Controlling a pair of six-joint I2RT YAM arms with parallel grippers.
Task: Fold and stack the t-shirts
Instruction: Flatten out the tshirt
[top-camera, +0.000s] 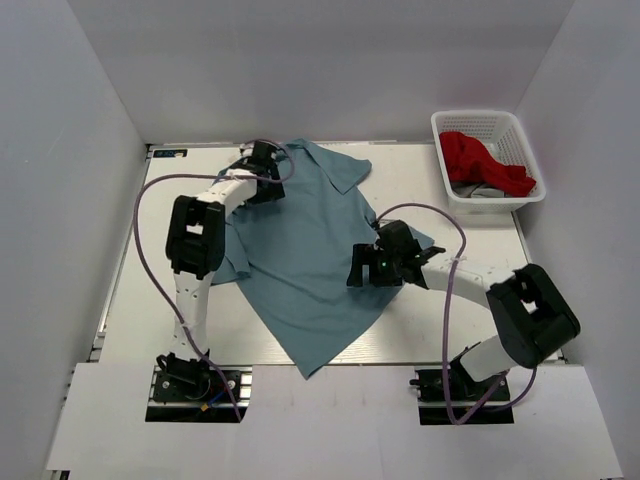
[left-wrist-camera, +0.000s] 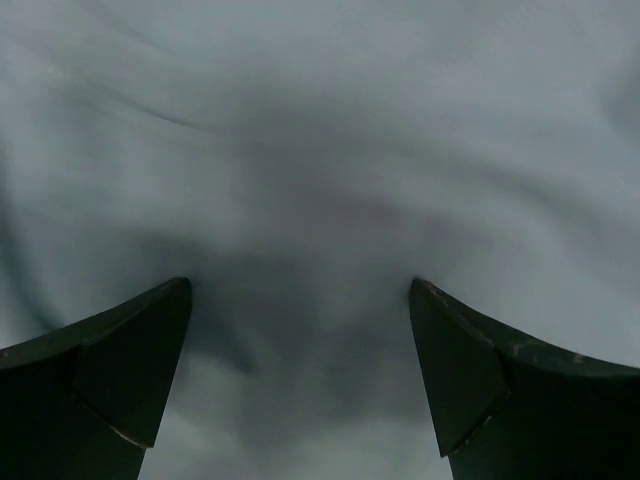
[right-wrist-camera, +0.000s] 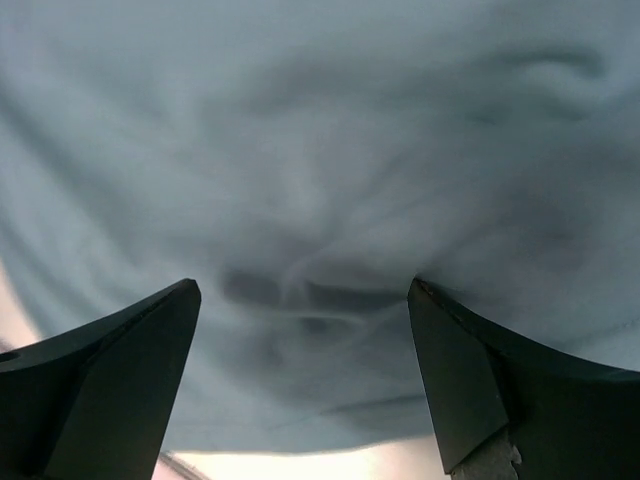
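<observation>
A grey-blue t-shirt (top-camera: 305, 260) lies spread and skewed across the white table, collar toward the back, hem corner near the front edge. My left gripper (top-camera: 262, 160) is over its far left part near the collar, jaws open, with cloth filling the left wrist view (left-wrist-camera: 320, 150) between the fingers (left-wrist-camera: 120, 370). My right gripper (top-camera: 372, 268) is over the shirt's right edge near the hem, jaws open, with wrinkled cloth (right-wrist-camera: 320, 200) below and between the fingers (right-wrist-camera: 470, 380). Nothing is pinched.
A white lattice basket (top-camera: 455, 125) stands at the back right with a red garment (top-camera: 485, 162) and a grey one in it. White walls enclose the table (top-camera: 150, 290). The shirt's edge and bare table show in the right wrist view (right-wrist-camera: 300, 465).
</observation>
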